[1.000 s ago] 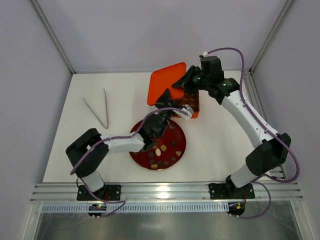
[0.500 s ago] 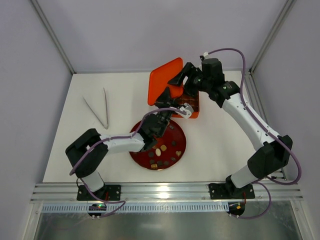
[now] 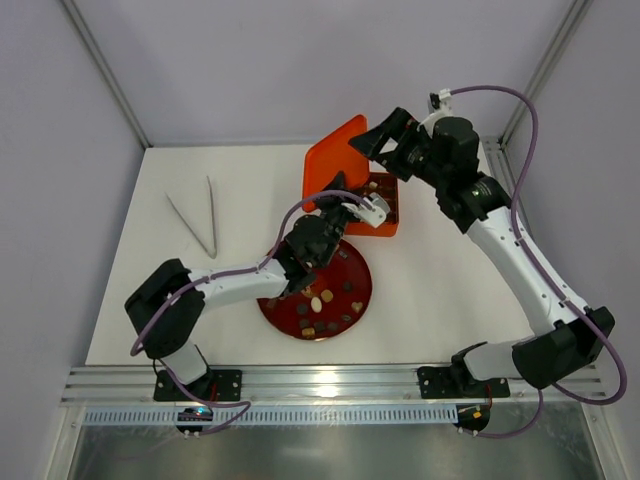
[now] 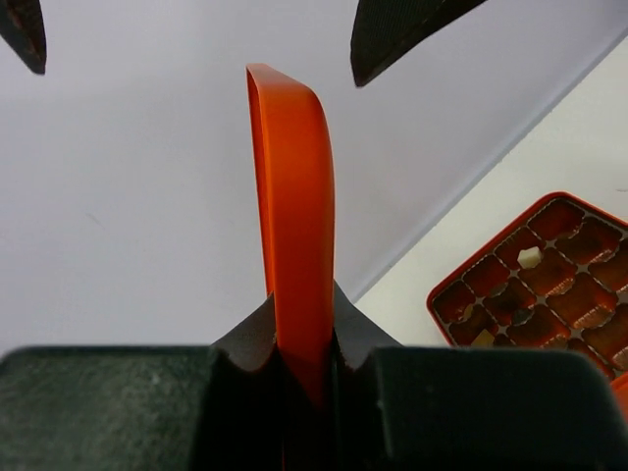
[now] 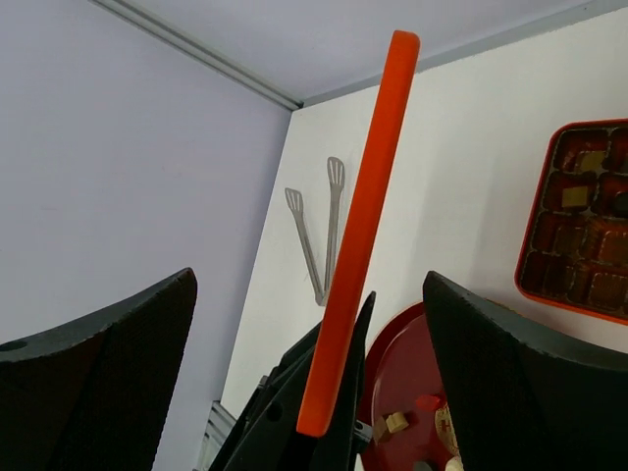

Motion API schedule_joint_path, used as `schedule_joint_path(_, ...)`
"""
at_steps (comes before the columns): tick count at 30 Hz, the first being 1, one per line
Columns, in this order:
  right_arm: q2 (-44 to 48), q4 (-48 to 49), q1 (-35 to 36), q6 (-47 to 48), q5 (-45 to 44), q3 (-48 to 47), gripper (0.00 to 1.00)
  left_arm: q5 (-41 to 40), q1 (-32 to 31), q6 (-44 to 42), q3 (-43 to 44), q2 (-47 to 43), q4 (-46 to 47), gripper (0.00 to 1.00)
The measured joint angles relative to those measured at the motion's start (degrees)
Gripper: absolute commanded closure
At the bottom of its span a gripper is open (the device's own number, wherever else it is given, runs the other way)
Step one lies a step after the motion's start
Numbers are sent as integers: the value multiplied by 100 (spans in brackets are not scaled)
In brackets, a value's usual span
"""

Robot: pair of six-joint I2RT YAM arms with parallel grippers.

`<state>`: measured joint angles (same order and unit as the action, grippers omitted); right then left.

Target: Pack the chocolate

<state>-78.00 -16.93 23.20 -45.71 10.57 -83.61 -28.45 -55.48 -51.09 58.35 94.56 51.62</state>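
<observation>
Orange square plastic lid stands on edge, clamped at its lower end between the nearly closed fingers of the left gripper. The right gripper is spread wide, one finger on each side of the lid's upper far edge, neither visibly touching it. Small brown, tan and cream chocolate sweets lie scattered on the round dark-red plate. A few occupy cells of the square orange box with a brown grid insert, just right of the lid.
</observation>
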Motion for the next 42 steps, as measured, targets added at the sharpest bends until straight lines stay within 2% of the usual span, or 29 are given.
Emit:
schedule_joint_path(6, 442, 63, -299, 59, -358, 321, 4, 101, 87, 946, 643, -87, -1338, 100)
schedule_joint_path(10, 693, 94, -754, 131, -472, 461, 4, 610, 400, 2076, 1532, -103, -2693, 100)
schedule_joint_path(15, 743, 240, -1427, 249, -330, 667, 4, 2065, 1316, 4100, 3241, 105, -4634, 100)
schedule_joint_path(18, 529, 258, -1711, 402, -140, 695, 4, 3176, 1991, 5353, 4046, 417, -5171, 100)
schedule_joint_path(22, 94, 323, -1886, 654, 151, 695, 4, 4439, 2605, 6896, 4636, 1034, -5495, 100)
schedule_joint_path(29, -776, 339, -2035, 1023, 568, 697, 4, 5925, 2782, 9265, 4706, 2225, -5421, 100)
schedule_joint_path(36, -1333, 509, -2061, 1187, 826, 885, 5, 6734, 2970, 11481, 4046, 2959, -3578, 100)
schedule_joint_path(42, -1707, 682, -2061, 1200, 916, 929, 7, 6791, 3112, 12498, 3954, 3591, -2350, 100)
